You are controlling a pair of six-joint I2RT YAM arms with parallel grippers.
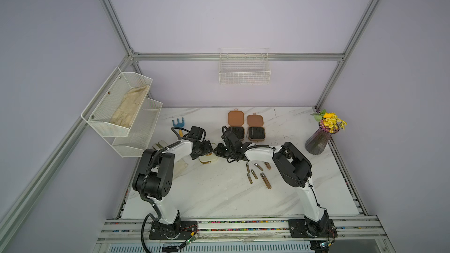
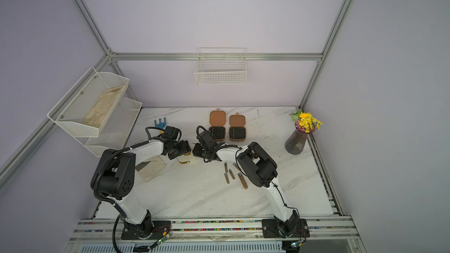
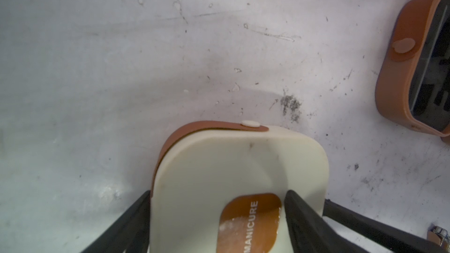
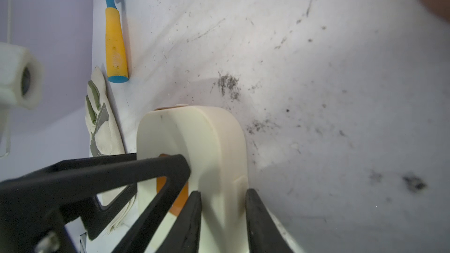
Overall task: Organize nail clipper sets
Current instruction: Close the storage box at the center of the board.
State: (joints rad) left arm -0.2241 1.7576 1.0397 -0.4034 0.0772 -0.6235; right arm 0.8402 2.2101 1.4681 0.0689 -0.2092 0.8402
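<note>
A closed cream case (image 1: 209, 159) (image 2: 187, 159) with an orange "MANICURE" label sits at mid-table between both arms. My left gripper (image 3: 218, 193) is shut on the cream case (image 3: 231, 166), one finger at its strap edge and the other on its labelled face. From the opposite side my right gripper (image 4: 223, 192) is shut across the thickness of the cream case (image 4: 214, 142). Two brown cases (image 1: 236, 127) (image 1: 255, 130) lie open behind, showing black linings. Several loose metal clippers (image 1: 254, 174) (image 2: 231, 174) lie near the right arm.
A blue-and-yellow toy rake (image 1: 178, 124) (image 4: 114, 40) and a work glove (image 4: 102, 127) lie at the left. A vase of flowers (image 1: 319, 142) stands at the right edge. Mesh shelves (image 1: 117, 108) and a wire basket (image 1: 244, 74) hang on the walls.
</note>
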